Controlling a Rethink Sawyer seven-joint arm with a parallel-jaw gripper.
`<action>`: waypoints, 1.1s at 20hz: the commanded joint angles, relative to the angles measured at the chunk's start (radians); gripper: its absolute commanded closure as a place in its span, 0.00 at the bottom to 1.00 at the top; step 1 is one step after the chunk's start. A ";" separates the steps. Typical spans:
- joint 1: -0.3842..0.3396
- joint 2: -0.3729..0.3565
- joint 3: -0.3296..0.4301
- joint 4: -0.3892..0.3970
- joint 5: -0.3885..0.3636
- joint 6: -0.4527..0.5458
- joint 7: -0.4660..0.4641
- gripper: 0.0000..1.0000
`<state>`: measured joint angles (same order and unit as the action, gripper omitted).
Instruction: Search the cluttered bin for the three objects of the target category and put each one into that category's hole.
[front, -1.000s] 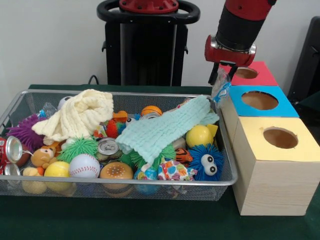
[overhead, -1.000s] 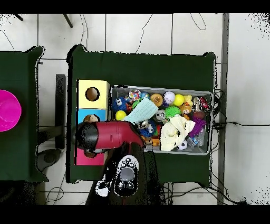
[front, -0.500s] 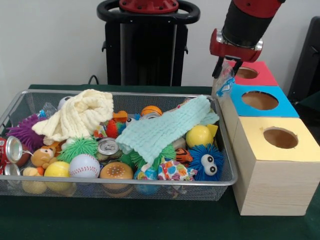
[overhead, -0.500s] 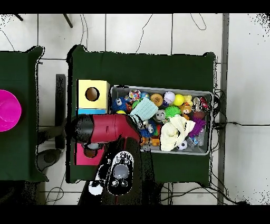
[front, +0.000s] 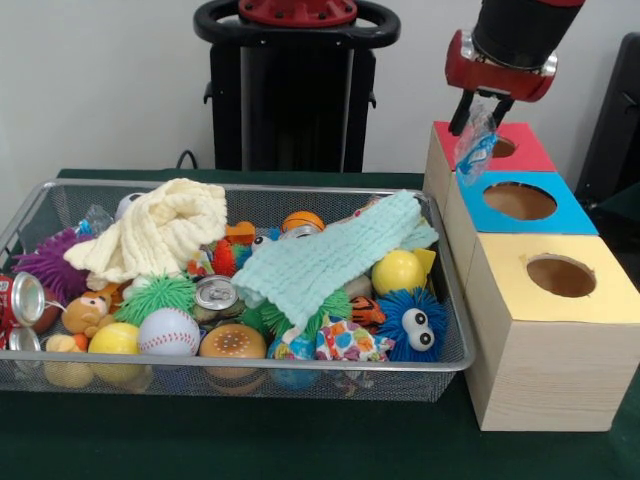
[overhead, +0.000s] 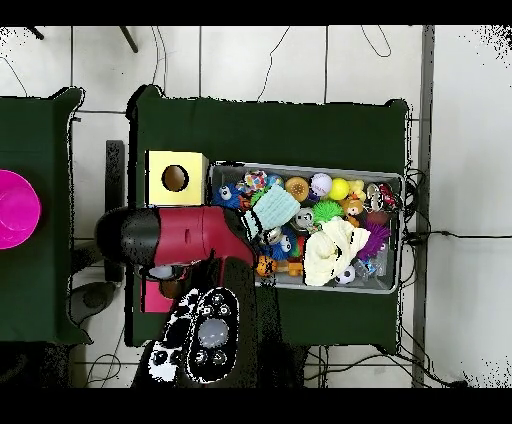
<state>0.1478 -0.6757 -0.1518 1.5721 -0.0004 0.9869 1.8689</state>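
The wire mesh bin (front: 150, 378) is full of toys, cans and cloths; it also shows in the overhead view (overhead: 300, 167). My gripper (front: 483, 112) is shut on a clear plastic wrapper with blue print (front: 477, 148), which hangs from it. It holds the wrapper in the air over the red-topped box (front: 530, 153), at the left edge of its round hole (front: 506, 148). In the overhead view the red arm (overhead: 190, 240) hides the gripper, the wrapper and the blue-topped box.
A blue-topped box (front: 520, 200) and a yellow-topped box (front: 560, 275) stand in a row in front of the red one, right of the bin. A mint cloth (front: 320, 260) and a cream cloth (front: 160, 230) lie on the toys. The pedestal (front: 295, 90) is behind.
The gripper has carried the wrapper up and to the right, from above the bin's far right corner to over the red-topped box. The bin's contents have not moved.
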 joint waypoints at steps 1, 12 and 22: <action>-0.003 0.042 0.013 -0.036 0.045 0.054 0.250 1.00; 0.004 0.164 0.056 -0.057 0.114 -0.009 0.272 1.00; 0.013 0.152 0.095 -0.004 0.219 -0.028 0.244 1.00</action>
<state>0.1625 -0.5803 -0.1498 1.5544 0.1304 0.9867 1.8704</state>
